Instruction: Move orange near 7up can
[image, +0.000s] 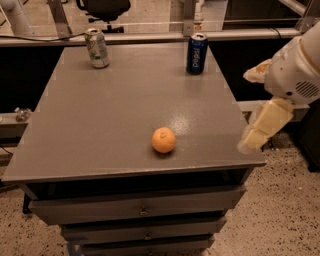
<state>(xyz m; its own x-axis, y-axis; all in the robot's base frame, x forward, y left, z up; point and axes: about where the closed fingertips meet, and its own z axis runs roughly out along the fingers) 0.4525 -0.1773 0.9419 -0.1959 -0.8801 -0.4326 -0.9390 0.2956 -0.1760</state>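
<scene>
Orange sat at 6 o'clock near the table's front edge; being round, a glancing touch could roll it off. Gripper hung beyond the 3 o'clock edge, jaws spread, holding nothing. Open surface led to the 7up can at 11 o'clock. A wide swing might clip the Pepsi can at 1 o'clock.

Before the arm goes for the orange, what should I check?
1. Orange lies free near the front edge of the table: ok.
2. 7up can stands upright, back left corner: ok.
3. Pepsi can clear of the orange-to-7up line: ok.
4. Gripper open and empty: ok.
5. Gripper over the orange: not ok, it hangs beyond the table's right edge.
</scene>
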